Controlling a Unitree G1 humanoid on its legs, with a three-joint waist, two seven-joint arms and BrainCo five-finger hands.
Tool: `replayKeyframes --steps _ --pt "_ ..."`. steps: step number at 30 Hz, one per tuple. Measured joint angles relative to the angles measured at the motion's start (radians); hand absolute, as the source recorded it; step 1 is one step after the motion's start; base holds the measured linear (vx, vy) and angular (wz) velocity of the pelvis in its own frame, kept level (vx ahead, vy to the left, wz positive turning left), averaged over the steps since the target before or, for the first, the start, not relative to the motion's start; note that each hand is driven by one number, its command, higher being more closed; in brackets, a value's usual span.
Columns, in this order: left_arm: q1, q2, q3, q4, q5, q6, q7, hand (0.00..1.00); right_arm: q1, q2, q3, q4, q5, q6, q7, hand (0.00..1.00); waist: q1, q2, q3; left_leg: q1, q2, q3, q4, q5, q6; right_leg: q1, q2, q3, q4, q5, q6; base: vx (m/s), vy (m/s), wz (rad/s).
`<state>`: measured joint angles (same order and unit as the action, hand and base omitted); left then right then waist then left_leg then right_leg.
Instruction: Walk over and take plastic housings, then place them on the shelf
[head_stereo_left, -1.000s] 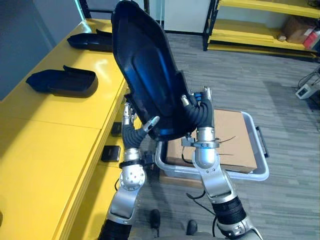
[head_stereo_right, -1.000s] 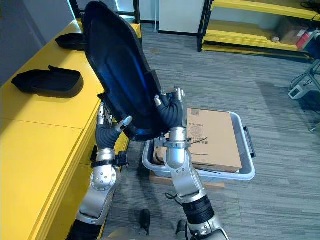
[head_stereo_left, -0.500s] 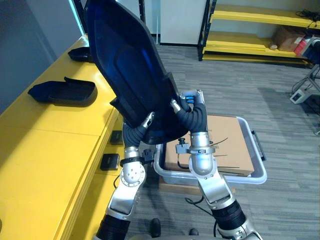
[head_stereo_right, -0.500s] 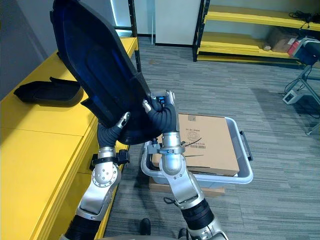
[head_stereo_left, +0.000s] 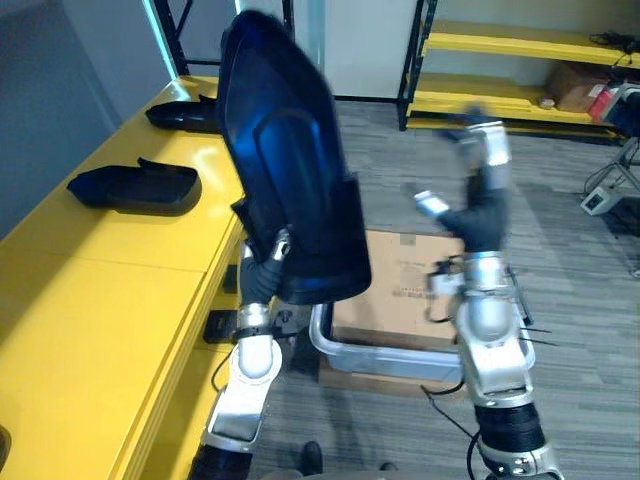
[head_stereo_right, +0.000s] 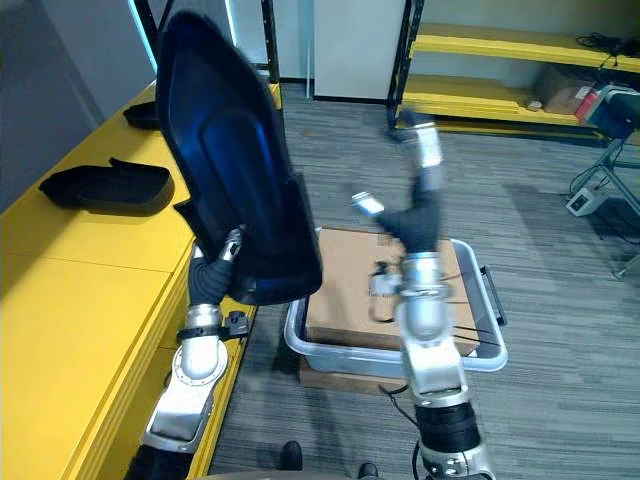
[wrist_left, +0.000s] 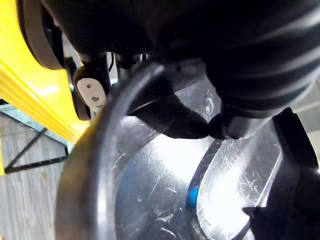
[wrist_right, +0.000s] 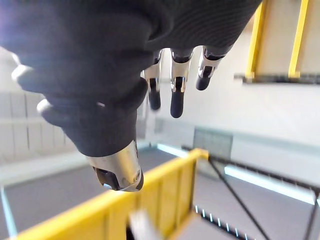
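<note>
Item under carriage: one large dark plastic housing (head_stereo_left: 285, 170). It is standing near upright in the air above the gap between the yellow bench (head_stereo_left: 90, 290) and a grey tote (head_stereo_left: 420, 358) on the floor.

Left robot hand (head_stereo_left: 263, 272) is gripping the housing at its lower edge. A silver finger is hooking over the rim, and in the left wrist view dark fingertips (wrist_left: 182, 127) are pressing on the glossy inner face.

Right robot hand (head_stereo_left: 478, 195) is hanging raised and apart from the housing, over the cardboard box (head_stereo_left: 400, 290) in the tote. Its fingers (wrist_right: 175, 85) are spread straight and holding nothing.

Two more housings are lying on the bench, a nearer housing (head_stereo_left: 135, 185) and a farther housing (head_stereo_left: 185, 112), both untouched. A yellow shelf (head_stereo_left: 520, 100) is standing well apart across the room.

Assessment: the carry to the shelf appears to be in hand, with placement not yet done.

- The whole load is resting on one low grip with most of the piece towering above it, so it is likely to lever over.
- The free hand should be brought onto the opposite edge before walking.
- The piece should be kept upright and slightly to one side, so that it is not blocking the head view.
- The route should be steering round the tote.
</note>
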<state>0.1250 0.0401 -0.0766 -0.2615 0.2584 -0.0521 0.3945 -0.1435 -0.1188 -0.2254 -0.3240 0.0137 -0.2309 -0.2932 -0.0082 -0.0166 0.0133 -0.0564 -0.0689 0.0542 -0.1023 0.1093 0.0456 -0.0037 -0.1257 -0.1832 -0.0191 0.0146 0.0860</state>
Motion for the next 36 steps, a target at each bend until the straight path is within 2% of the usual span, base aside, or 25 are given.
replayKeyframes --steps 5,9,11,15,18,21,24,26,28,30,31,32,33,34,36 --pt "0.017 -0.010 0.024 -0.074 -0.001 -0.003 0.001 1.00 0.102 0.024 -0.155 0.254 0.087 0.003 -0.037 0.00 -0.005 0.004 -0.003 -0.001 0.000 -0.002 0.000 0.000 0.000 0.000 0.000 -0.001 -0.002 0.000 0.000 0.00 0.000 0.00" --pt "0.047 -0.019 0.041 -0.099 -0.002 -0.019 0.000 1.00 0.149 0.023 -0.243 0.606 0.147 0.027 -0.051 0.00 -0.015 0.024 -0.015 -0.005 0.000 -0.006 -0.001 -0.010 -0.001 -0.002 -0.001 -0.002 -0.004 0.000 0.000 0.00 0.000 0.01" --pt "0.081 -0.020 0.036 -0.128 -0.002 -0.022 -0.003 1.00 0.191 0.025 -0.255 0.783 0.176 0.056 -0.050 0.00 -0.018 0.036 -0.020 -0.012 0.000 -0.013 0.000 -0.011 0.000 -0.003 0.000 -0.007 -0.012 0.000 0.000 0.00 0.000 0.08" --pt "0.093 -0.016 0.004 -0.134 -0.004 -0.034 -0.026 1.00 0.288 0.053 -0.248 1.065 0.180 0.110 0.034 0.00 -0.005 0.039 -0.021 -0.016 0.006 -0.025 0.005 -0.011 -0.001 0.007 0.003 -0.009 -0.019 0.004 0.003 0.05 -0.024 0.06" --pt "0.095 -0.015 -0.027 -0.134 -0.009 -0.034 -0.048 1.00 0.330 0.084 -0.236 1.149 0.171 0.132 0.067 0.00 -0.005 0.036 -0.020 -0.005 0.008 -0.027 0.005 -0.011 -0.001 0.020 0.004 -0.011 -0.018 0.001 0.000 0.05 -0.034 0.01" --pt "0.095 -0.018 -0.053 -0.134 -0.010 -0.039 -0.066 1.00 0.346 0.101 -0.225 1.180 0.169 0.133 0.095 0.00 -0.006 0.033 -0.018 -0.006 0.007 -0.040 0.004 -0.011 -0.001 0.024 0.005 -0.022 -0.017 -0.002 0.001 0.01 -0.019 0.12" --pt "0.109 -0.018 -0.071 -0.145 -0.011 -0.043 -0.072 1.00 0.366 0.113 -0.185 1.208 0.147 0.147 0.107 0.00 -0.003 0.016 -0.005 -0.005 0.000 -0.097 -0.001 -0.013 -0.005 0.044 0.002 -0.074 0.007 -0.028 0.000 -0.01 -0.028 0.54" --pt "0.160 -0.025 -0.071 -0.192 -0.013 -0.047 -0.084 1.00 0.371 0.122 -0.144 1.208 0.132 0.156 0.122 0.00 0.000 0.004 0.007 -0.003 -0.010 -0.159 0.000 -0.007 -0.013 0.049 -0.004 -0.138 0.065 -0.071 0.002 -0.01 -0.053 0.94" --pt "0.180 -0.033 -0.072 -0.221 -0.013 -0.054 -0.088 1.00 0.366 0.124 -0.100 1.204 0.132 0.157 0.122 0.00 0.027 -0.002 0.025 -0.028 -0.036 -0.269 0.015 0.012 -0.030 0.051 -0.036 -0.260 0.138 -0.125 0.008 0.06 -0.074 1.58" --pt "0.180 -0.049 -0.068 -0.234 -0.030 -0.059 -0.087 1.00 0.347 0.123 -0.070 1.200 0.131 0.154 0.122 0.00 0.031 -0.001 0.046 -0.073 -0.057 -0.322 0.058 0.013 -0.032 0.052 -0.063 -0.370 0.191 -0.162 0.012 0.02 -0.029 1.61" --pt "0.180 -0.052 -0.066 -0.241 -0.038 -0.060 -0.086 1.00 0.334 0.123 -0.068 1.199 0.131 0.153 0.122 0.00 0.042 0.000 0.054 -0.085 -0.061 -0.324 0.072 0.010 -0.028 0.052 -0.069 -0.398 0.206 -0.172 0.014 -0.03 -0.037 1.49" --pt "0.181 -0.060 -0.063 -0.251 -0.058 -0.065 -0.086 1.00 0.307 0.123 -0.050 1.191 0.131 0.152 0.121 0.00 0.065 0.004 0.069 -0.124 -0.061 -0.290 0.095 -0.012 -0.009 0.053 -0.080 -0.449 0.228 -0.186 0.016 -0.05 -0.038 1.33" --pt "0.182 -0.071 -0.058 -0.253 -0.072 -0.070 -0.086 1.00 0.288 0.120 -0.037 1.167 0.130 0.151 0.121 0.00 0.082 0.008 0.079 -0.154 -0.040 -0.190 0.137 -0.054 -0.002 0.063 -0.089 -0.503 0.233 -0.189 0.018 -0.06 -0.027 1.33" --pt "0.186 -0.076 -0.055 -0.254 -0.077 -0.071 -0.086 1.00 0.279 0.118 -0.029 1.157 0.130 0.150 0.120 0.00 0.083 0.011 0.083 -0.166 -0.024 -0.135 0.158 -0.059 0.000 0.073 -0.091 -0.530 0.234 -0.190 0.019 -0.02 0.000 1.33" --pt "0.207 -0.094 -0.038 -0.255 -0.095 -0.074 -0.087 1.00 0.252 0.117 0.021 1.135 0.119 0.149 0.120 0.00 0.085 0.018 0.088 -0.199 0.045 0.118 0.232 -0.092 0.036 0.126 -0.106 -0.626 0.262 -0.208 0.035 0.01 0.023 1.21"
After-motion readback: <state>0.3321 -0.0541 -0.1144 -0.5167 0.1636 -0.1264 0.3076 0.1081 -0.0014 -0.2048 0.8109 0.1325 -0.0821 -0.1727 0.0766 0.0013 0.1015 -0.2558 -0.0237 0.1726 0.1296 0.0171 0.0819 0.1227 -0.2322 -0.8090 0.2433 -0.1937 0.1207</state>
